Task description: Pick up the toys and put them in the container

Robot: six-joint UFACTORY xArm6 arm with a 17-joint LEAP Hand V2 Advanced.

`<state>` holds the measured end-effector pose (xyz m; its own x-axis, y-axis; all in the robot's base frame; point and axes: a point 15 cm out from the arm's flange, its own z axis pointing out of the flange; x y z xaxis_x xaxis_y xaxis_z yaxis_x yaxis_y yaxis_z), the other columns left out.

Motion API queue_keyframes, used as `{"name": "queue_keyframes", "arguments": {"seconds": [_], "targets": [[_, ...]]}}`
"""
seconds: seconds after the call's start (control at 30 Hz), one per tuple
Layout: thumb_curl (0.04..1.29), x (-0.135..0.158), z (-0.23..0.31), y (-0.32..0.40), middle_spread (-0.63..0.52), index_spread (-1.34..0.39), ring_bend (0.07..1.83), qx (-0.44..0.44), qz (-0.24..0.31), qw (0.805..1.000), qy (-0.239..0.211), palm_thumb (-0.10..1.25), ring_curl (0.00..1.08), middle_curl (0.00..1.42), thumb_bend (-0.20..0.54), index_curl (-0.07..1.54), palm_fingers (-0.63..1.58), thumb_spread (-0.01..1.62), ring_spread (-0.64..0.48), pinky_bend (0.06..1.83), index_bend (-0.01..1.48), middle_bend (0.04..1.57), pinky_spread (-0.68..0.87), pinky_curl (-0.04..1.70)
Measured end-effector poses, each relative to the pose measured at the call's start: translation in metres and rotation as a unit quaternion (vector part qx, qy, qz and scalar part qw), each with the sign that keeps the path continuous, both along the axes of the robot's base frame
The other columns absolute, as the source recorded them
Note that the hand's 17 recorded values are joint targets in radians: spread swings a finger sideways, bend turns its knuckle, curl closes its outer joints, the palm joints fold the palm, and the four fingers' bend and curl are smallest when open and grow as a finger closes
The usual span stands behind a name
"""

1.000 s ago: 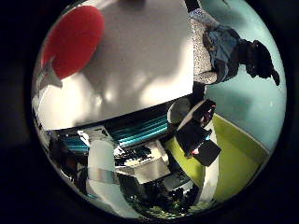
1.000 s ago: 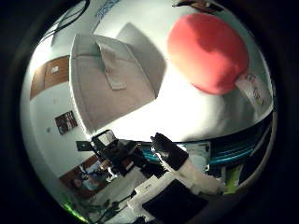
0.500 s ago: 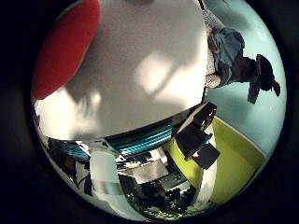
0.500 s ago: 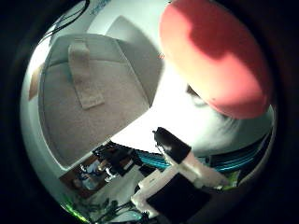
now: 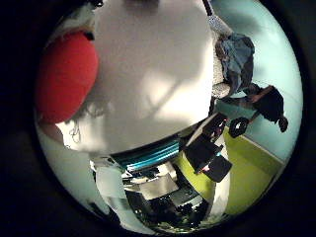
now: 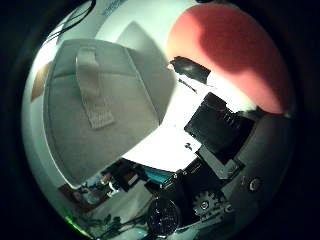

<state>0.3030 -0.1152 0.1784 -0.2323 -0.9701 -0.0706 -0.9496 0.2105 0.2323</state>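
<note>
Close under our palm sits the red toy (image 6: 235, 55) on the white desk (image 5: 158, 74), beside the grey fabric container (image 6: 95, 115); our fingers (image 6: 215, 125) curl toward it, though we cannot tell whether they grip.

Robot hand (image 6: 225, 150) low, fingers curling in; grip state unclear.

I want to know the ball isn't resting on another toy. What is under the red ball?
The red ball lies on the white table, beside the grey fabric container. Only bare tabletop shows around it. The spot directly beneath it is covered by the ball and the hand.
</note>
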Motion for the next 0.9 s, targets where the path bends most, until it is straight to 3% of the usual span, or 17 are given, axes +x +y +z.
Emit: {"name": "queue_keyframes", "arguments": {"seconds": [0.27,0.57,0.9], "targets": [[0.69,0.001,0.074,-0.001,-0.19,-0.31,1.39,-0.003,0.004,1.000,-0.006,1.06,0.82,0.92,-0.016,0.90,0.97,0.80,-0.27,1.35,1.13,1.32,-0.18,0.95],[0.76,0.000,0.186,-0.009,-0.18,-0.29,1.40,-0.044,0.017,0.998,-0.037,1.05,0.87,0.93,-0.016,0.95,0.94,0.79,-0.27,1.30,1.13,1.35,-0.17,1.12],[0.80,0.007,0.265,0.060,-0.18,-0.30,1.38,-0.057,0.076,0.992,-0.082,1.04,0.89,0.92,-0.018,0.97,0.95,0.79,-0.27,1.24,1.10,1.34,-0.17,1.21]]}}
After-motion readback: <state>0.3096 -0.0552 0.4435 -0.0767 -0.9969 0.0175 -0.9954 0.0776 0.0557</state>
